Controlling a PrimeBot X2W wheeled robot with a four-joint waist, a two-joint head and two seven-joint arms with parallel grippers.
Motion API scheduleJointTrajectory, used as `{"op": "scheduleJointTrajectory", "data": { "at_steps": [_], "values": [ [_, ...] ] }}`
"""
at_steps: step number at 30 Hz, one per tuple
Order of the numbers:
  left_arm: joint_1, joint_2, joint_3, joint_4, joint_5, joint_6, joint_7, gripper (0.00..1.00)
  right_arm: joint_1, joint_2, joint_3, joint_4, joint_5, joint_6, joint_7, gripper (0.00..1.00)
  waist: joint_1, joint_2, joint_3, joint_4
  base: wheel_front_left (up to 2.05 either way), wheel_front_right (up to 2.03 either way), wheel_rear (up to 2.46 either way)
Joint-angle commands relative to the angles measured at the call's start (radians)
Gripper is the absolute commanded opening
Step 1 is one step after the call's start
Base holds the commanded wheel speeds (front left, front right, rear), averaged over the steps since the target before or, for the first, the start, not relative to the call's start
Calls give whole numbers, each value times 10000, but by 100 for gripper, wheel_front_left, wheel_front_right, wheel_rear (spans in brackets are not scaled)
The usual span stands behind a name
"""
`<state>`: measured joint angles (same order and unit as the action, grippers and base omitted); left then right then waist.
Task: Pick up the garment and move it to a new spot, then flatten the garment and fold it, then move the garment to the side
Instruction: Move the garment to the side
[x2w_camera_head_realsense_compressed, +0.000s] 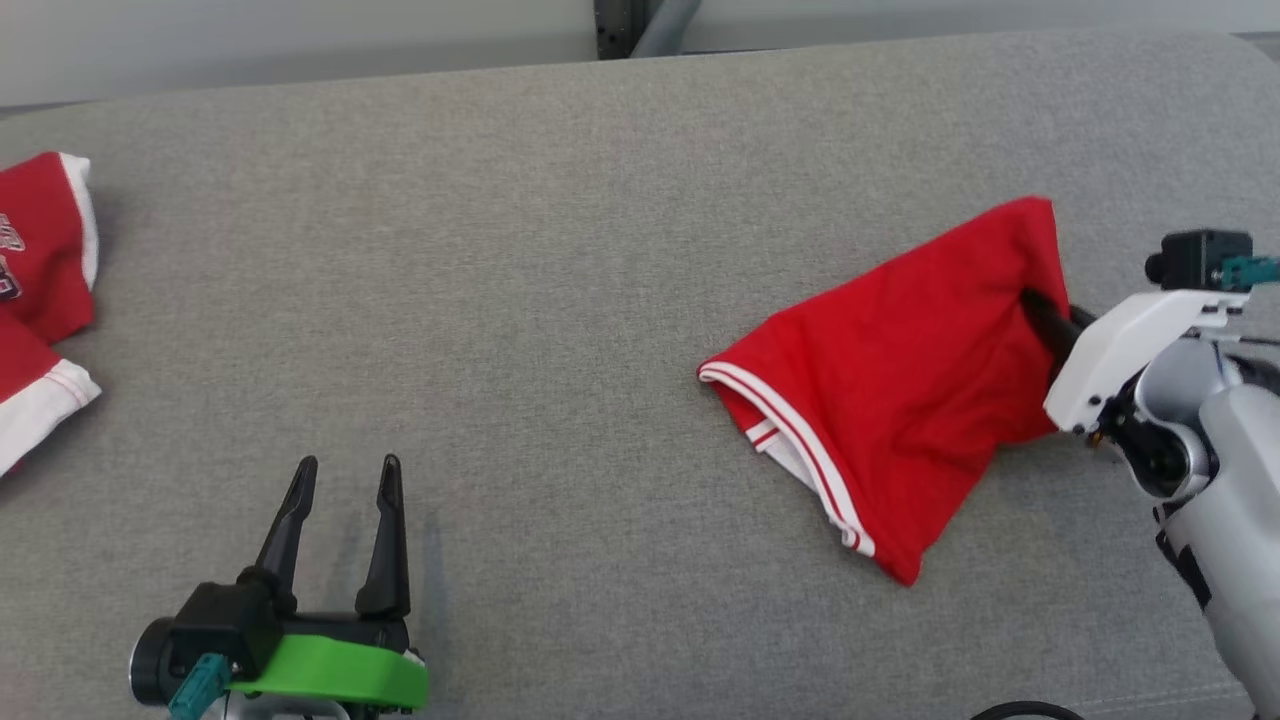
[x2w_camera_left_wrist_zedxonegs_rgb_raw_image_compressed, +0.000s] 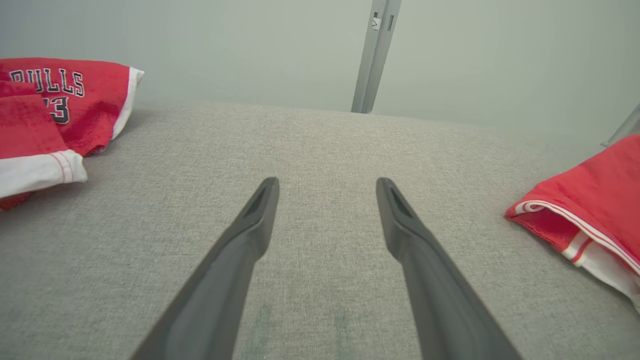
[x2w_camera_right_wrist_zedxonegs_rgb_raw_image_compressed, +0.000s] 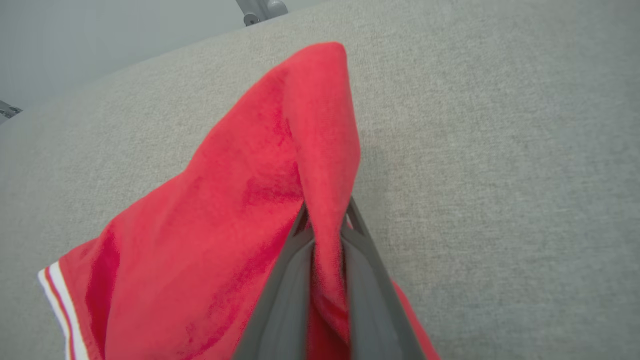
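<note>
Starting at the far left edge of the surface (x2w_camera_head_realsense_compressed: 560, 250): a spare red jersey (x2w_camera_head_realsense_compressed: 40, 260) with white trim, bunched up, out of play.

Moving along to the near left corner: left fingers (x2w_camera_head_realsense_compressed: 384, 540) spread wide, pointing out over bare grey cloth, holding nothing, well apart from anything red.

Then right of centre, toward the right edge: the garment (x2w_camera_head_realsense_compressed: 900, 400), red with a white-striped hem, lying in a loose slanted heap. Hem turned toward the near left, one corner peaked toward the far right.

And right there below that peak: right fingers (x2w_camera_head_realsense_compressed: 1048, 320) pressed together on a fold of the red cloth, pinching it along the garment's right-hand side. Seen from the right wrist view, a ridge of fabric running up between the two of them and on past the tips.

Looks light, soft and floppy, so bound to sag and trail from a single pinch, and likely to double over on itself once lifted. Not slippery by the look of the knit, and nothing fragile about it. Best taken by an edge or corner, as here. For flattening, probably wants a second hold at the striped hem, on the side nearest the left fingers.
</note>
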<state>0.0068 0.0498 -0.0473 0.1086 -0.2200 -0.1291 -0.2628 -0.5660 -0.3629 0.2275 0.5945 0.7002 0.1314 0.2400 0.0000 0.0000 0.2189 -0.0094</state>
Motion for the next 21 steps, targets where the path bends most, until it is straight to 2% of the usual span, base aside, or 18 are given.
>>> {"op": "scheduleJointTrajectory", "data": {
  "at_steps": [1, 12, 16, 21],
  "values": [
    [-329, 140, -38, -75, 109, -23, -26, 100, -466, -152, -49, 237, -162, -15, -151, 0, 0, 0, 814, -824, 0, 0, 0],
    [-1254, 826, -391, -909, 330, -24, -13, 100, -2617, -939, -1242, 2203, -788, -15, -1002, 0, 0, 0, 2297, -1715, 0, 0, 0],
    [-1358, 820, -374, -1123, 448, -24, -13, 100, -2963, -957, -1518, 2664, -1022, -15, -1396, 0, 0, 0, 2660, -1844, 0, 0, 0],
    [-1465, 794, -530, -1332, 518, -24, -13, 100, -3519, -1337, -2046, 3590, -1495, -15, -1851, 0, 0, 0, 2971, -1763, 0, 0, 0]
  ]
}}
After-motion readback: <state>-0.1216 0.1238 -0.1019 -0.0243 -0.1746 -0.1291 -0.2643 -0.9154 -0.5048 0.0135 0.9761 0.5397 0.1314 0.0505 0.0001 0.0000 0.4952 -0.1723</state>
